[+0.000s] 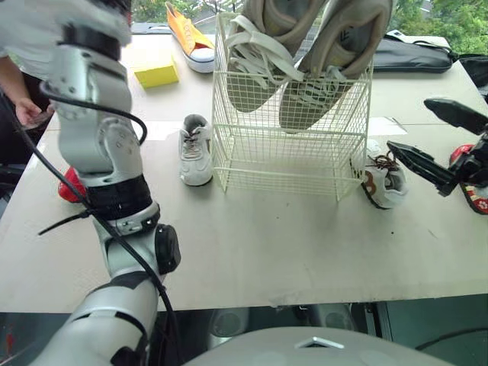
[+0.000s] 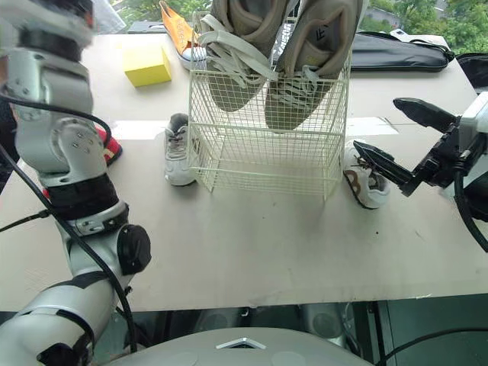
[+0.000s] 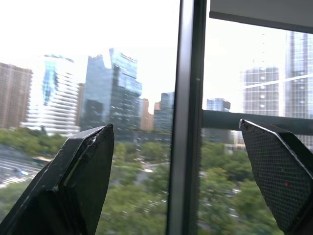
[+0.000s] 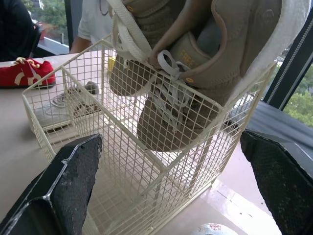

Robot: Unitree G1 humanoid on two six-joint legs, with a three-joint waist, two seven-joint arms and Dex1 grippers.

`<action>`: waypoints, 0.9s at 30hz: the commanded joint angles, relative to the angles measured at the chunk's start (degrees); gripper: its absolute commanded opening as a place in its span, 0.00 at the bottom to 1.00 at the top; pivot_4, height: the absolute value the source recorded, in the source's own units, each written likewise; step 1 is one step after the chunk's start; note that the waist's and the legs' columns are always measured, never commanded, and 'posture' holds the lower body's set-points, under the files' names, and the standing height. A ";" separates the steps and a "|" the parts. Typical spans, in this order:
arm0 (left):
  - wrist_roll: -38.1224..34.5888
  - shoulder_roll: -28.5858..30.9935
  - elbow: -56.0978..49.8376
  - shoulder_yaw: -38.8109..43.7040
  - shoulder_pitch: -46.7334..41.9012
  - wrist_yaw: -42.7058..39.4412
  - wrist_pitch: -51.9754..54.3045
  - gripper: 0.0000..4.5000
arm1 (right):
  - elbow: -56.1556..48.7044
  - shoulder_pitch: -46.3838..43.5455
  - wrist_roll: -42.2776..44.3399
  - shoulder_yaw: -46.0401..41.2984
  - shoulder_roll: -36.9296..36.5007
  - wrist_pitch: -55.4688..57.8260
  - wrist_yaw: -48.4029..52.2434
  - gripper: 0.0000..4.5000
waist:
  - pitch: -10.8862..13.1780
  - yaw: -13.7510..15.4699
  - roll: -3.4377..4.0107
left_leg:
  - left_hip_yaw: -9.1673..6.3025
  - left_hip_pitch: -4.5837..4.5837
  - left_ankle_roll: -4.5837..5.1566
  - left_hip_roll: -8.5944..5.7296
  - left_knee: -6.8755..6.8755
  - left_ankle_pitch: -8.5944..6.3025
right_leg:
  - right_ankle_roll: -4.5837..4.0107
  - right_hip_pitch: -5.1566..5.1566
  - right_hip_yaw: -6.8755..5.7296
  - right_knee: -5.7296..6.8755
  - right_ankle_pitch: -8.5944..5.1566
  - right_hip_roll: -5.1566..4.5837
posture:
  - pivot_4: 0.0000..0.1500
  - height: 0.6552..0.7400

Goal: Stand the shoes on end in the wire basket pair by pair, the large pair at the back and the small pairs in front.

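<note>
A cream wire basket [image 1: 290,152] stands on the table [image 1: 290,244]. A large beige pair of shoes [image 1: 305,61] stands on end at its back, toes down. A small white-and-grey shoe [image 1: 196,149] lies just left of the basket. A small white shoe with brown laces [image 1: 381,181] lies at the basket's right front corner. My right gripper [image 1: 408,123] is open, hovering just right of that shoe and facing the basket [image 4: 146,161]. In the left wrist view my left gripper [image 3: 175,125] is open and empty, raised and pointing at a window.
A red shoe [image 1: 70,185] lies behind my left arm, another red shoe [image 1: 469,179] at the right edge. At the back are an orange shoe [image 1: 189,34], a yellow block [image 1: 156,72] and a black bag [image 1: 415,55]. A person's hand [image 1: 27,110] rests at the left.
</note>
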 commanded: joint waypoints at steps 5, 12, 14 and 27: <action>-37.83 25.03 -18.91 6.00 20.36 -26.99 35.62 0.99 | 0.87 14.01 -9.58 -5.87 -1.32 0.87 2.19 1.00 | 0.01 -0.85 0.01 | -0.16 -0.57 -0.20 0.12 0.00 0.10 | 0.03 -0.56 -0.19 0.06 -0.04 -0.06 | 1.00 1.00; -42.98 30.42 -29.37 4.31 32.29 -34.75 36.12 0.99 | 0.64 26.30 -9.89 -10.52 2.80 1.40 6.06 1.00 | 0.04 -0.25 0.05 | -0.07 -0.38 -0.02 0.03 0.05 0.00 | -0.11 -0.38 -0.15 0.08 -0.15 -0.08 | 1.00 1.00; -41.40 29.69 -32.23 1.45 33.38 -34.77 34.26 0.99 | 0.21 27.62 -9.57 -10.23 4.10 2.42 5.27 1.00 | 0.05 -0.25 0.04 | -0.07 -0.17 -0.02 0.03 0.07 0.00 | 0.01 -0.18 -0.13 0.09 -0.28 -0.06 | 1.00 1.00; -28.46 26.41 -29.92 -10.12 31.65 -40.48 24.21 0.99 | -3.89 24.24 -12.62 0.76 14.56 5.97 -8.61 1.00 | 0.10 -0.59 0.18 | 0.16 0.15 0.00 0.02 -0.05 -0.01 | -0.14 -0.03 0.18 0.07 -0.18 0.04 | 1.00 1.00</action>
